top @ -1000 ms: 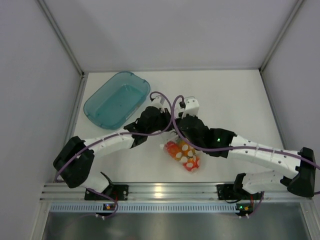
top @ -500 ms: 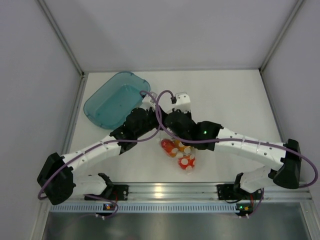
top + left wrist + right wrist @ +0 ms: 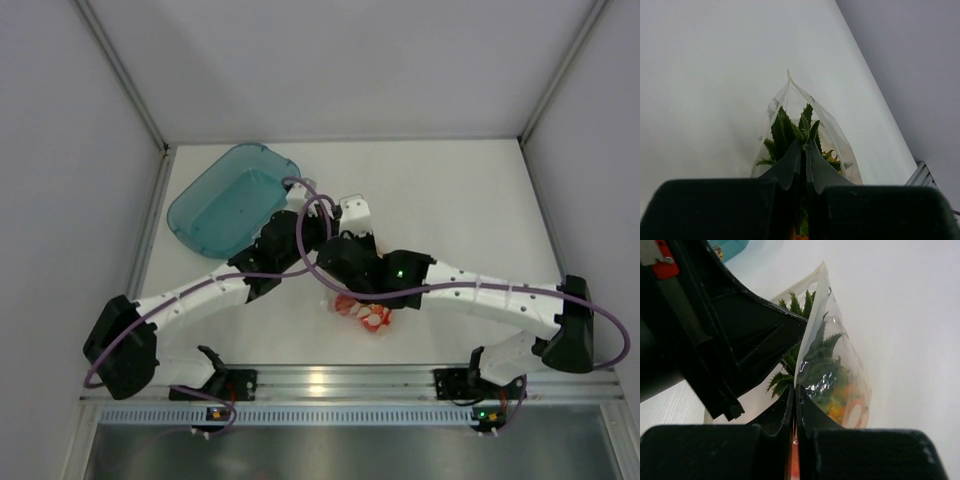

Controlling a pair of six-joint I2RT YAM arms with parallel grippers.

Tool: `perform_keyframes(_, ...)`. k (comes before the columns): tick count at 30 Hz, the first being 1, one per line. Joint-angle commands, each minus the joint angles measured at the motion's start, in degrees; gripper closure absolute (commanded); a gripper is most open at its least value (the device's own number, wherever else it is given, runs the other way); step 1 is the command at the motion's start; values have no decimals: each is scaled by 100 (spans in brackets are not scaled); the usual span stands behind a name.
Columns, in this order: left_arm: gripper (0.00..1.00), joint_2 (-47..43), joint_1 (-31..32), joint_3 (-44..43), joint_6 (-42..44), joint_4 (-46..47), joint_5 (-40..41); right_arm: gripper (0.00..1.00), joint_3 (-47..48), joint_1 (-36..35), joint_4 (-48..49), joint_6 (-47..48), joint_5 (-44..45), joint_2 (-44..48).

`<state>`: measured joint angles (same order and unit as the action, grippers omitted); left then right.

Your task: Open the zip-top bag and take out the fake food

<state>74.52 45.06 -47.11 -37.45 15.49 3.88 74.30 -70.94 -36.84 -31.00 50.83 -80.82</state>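
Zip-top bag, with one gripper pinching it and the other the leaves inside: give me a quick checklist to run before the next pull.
1. Left gripper shut on the green pineapple leaves in the clear crinkly zip-top bag: ok.
2. Right gripper shut on one wall of the bag: ok.
3. Mouth parted: ok, walls spread in a V, joined at the far corner.
4. Fake food out: not ok, green pineapple leaves sit inside the mouth.
5. Bag bottom resting on the white table: cannot tell.

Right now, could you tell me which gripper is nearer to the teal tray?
Left. The left gripper, pinching the pineapple leaves, is by the teal tray's rim; the right gripper pinches the zip-top bag, farther from the tray.
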Motion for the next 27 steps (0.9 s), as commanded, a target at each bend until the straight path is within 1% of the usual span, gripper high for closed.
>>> perform_keyframes(1,100,-244,21,-264,-174,490,-141,100,41,150,-166,-319,366,-83)
perform_keyframes(4,100,-473,29,-149,-245,490,-361,100,49,299,-148,-301,498,-162)
perform_keyframes(7,100,-797,29,52,-263,490,-362,100,180,379,-385,-459,770,-250)
perform_keyframes(8,100,-877,38,114,-271,499,-544,100,207,448,-438,-503,797,-259)
perform_keyframes(10,100,-1140,38,264,-228,499,-581,100,260,545,-534,-486,832,-277)
perform_keyframes(16,100,-1633,21,571,-87,754,-441,100,199,862,-649,-485,859,-286)
perform_keyframes(18,100,-1651,21,598,-52,903,-160,100,129,888,-658,-529,815,-277)
perform_keyframes(21,100,-1555,21,607,18,1140,181,100,-64,880,-465,-539,614,-102)
perform_keyframes(24,100,-1371,21,598,71,1482,533,100,-397,871,175,-249,262,241)
perform_keyframes(27,100,-1195,21,659,89,1869,693,100,-688,818,808,-47,-325,593)
